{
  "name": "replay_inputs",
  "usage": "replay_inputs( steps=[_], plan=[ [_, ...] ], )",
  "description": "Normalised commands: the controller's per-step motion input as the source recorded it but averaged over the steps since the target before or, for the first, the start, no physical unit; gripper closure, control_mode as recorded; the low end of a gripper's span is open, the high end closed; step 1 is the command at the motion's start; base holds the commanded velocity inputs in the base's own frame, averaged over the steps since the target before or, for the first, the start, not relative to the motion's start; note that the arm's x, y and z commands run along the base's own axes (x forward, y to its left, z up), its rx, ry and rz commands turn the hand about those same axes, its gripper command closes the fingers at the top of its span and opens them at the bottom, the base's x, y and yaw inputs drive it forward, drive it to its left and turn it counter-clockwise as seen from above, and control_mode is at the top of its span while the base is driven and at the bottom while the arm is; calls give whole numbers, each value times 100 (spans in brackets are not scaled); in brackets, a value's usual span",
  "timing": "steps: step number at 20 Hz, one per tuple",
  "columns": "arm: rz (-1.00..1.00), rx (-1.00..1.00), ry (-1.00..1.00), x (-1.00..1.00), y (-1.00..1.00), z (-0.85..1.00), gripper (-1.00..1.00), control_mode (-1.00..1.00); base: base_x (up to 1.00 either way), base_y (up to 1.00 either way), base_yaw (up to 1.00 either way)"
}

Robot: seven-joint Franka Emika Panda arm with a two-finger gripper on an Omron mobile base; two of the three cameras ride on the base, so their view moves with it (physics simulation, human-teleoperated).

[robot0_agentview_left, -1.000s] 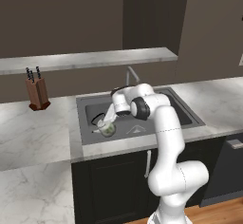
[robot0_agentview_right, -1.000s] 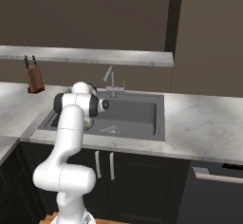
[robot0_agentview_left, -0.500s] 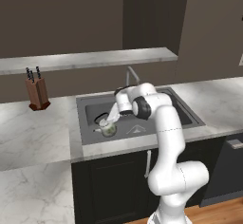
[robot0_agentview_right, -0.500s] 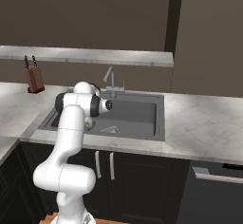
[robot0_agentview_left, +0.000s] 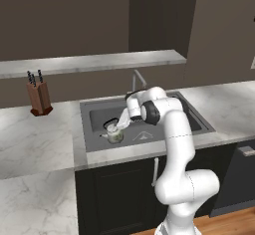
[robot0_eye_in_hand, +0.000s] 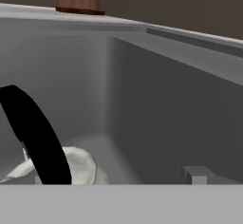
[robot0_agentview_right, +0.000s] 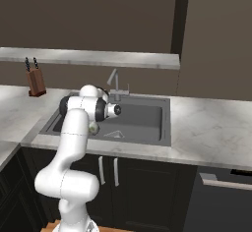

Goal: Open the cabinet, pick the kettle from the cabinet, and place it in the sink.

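Where one white arm bends low from the base, its hand (robot0_agentview_left: pixel 121 125) spread wide and released just above one small rounded kettle (robot0_agentview_left: pixel 114 134), white with a thin black arched handle, upright inside one grey rectangular sink (robot0_agentview_left: pixel 94 114), marble desk (robot0_agentview_left: pixel 35 134) around, one wooden knife block (robot0_agentview_left: pixel 39 98) beyond

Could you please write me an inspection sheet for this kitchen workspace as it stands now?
Surface: white marble counter, bare apart from one item.
Job's things: kettle stands upright on the floor of the grey sink, left part of the basin; black handle arches over it. The cabinet is below the sink.
Clutter: wooden knife block on the counter, left of the sink.
Grippers: gripper open, right beside the kettle, holding nothing.
Cables: nothing seen.
Surroundings: faucet behind the basin, marble shelf on the wall, black base cabinets below.
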Motion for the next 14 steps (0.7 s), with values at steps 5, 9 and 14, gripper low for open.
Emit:
replay_inputs(
  steps=[5,9,14],
  plan=[
    [0,0,0,-1,1,-9,-100,-100,0,0,0],
    [0,-1,0,0,0,-4,-100,-100,0,0,0],
    [0,-1,0,0,-10,-2,-100,-100,0,0,0]
  ],
)
